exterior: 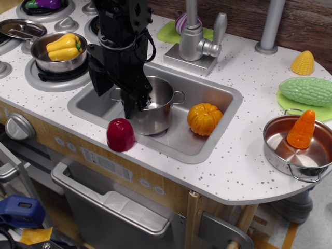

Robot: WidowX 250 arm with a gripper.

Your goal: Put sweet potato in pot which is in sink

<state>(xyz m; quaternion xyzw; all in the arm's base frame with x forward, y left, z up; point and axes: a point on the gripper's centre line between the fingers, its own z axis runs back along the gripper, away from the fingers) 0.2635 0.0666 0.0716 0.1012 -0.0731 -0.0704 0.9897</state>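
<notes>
The sweet potato (120, 134), a glossy dark red toy, stands upright at the front left rim of the sink (220, 98). The pot (161, 106), shiny steel with two loop handles, stands inside the sink just behind and right of it. My black gripper (115, 104) hangs over the left part of the sink, in front of the pot's left side and just above and behind the sweet potato. Its fingers stand apart and hold nothing. The arm hides part of the pot's left rim.
An orange pumpkin (204, 118) lies in the sink right of the pot. The faucet (194, 36) stands behind the sink. A shallow pan (277, 153) with an orange carrot (302, 129) sits at the right. A small pot with a yellow pepper (63, 47) sits on the stove at left.
</notes>
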